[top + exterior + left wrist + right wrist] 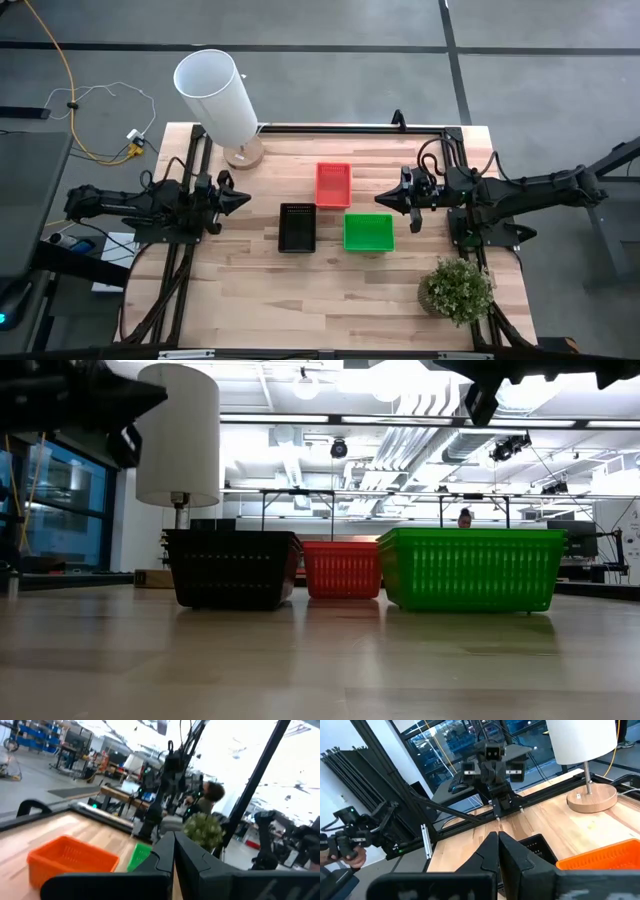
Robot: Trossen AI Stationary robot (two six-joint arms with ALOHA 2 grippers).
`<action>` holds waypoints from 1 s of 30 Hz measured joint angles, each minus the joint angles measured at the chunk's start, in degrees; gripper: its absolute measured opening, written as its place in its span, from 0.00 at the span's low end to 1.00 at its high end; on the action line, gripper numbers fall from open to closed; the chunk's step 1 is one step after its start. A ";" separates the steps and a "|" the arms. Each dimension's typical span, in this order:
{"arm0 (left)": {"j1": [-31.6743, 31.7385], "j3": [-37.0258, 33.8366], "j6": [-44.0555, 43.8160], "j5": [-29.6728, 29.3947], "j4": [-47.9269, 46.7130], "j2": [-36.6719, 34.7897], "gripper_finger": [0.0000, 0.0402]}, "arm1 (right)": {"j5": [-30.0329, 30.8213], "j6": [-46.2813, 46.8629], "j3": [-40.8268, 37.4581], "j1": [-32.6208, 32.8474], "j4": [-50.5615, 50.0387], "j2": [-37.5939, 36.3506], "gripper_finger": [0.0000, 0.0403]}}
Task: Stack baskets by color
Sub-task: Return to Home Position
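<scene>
Three basket stacks stand on the table's middle: a red one (333, 185) at the far side, a black one (297, 227) near left, a green one (369, 232) near right. In the low view they show as black (233, 568), red (342, 569) and green (470, 568), each resting on its bottom. My left gripper (243, 200) is shut, level, left of the baskets, touching nothing; its fingers (172, 851) meet in the left wrist view. My right gripper (382, 199) is shut, level, right of the red basket, above the green one's far edge; its fingers (497, 845) meet too.
A tall white cylinder on a round wooden base (218, 97) stands at the far left. A small green potted plant (457, 288) sits at the near right corner. Bare wood lies along the near edge. A person (207, 797) shows in the room beyond the table.
</scene>
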 joint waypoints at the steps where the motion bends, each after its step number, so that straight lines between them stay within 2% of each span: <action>1: -0.02 -0.87 -0.09 0.05 -0.35 -0.84 0.00 | 0.16 -0.02 0.00 0.00 0.00 0.00 0.00; 5: -0.02 -3.62 -0.24 1.73 -0.35 -3.73 0.00 | 1.40 -0.11 0.00 0.00 0.00 0.00 0.00; 15: -0.02 -3.90 0.22 3.27 -10.95 -10.95 0.00 | 1.47 1.50 0.00 0.00 -0.14 0.02 0.00; 20: -0.02 -3.89 1.95 2.04 -15.81 -10.65 0.00 | 1.39 1.42 0.00 0.00 -0.46 0.02 0.00; 26: 0.98 -3.81 6.16 2.08 -15.47 -10.49 0.00 | 1.23 1.36 0.02 0.00 -0.81 0.02 0.00; 30: 2.05 -3.81 5.42 3.97 -15.81 -9.98 0.00 | 1.21 3.18 0.02 0.00 -0.98 0.02 0.00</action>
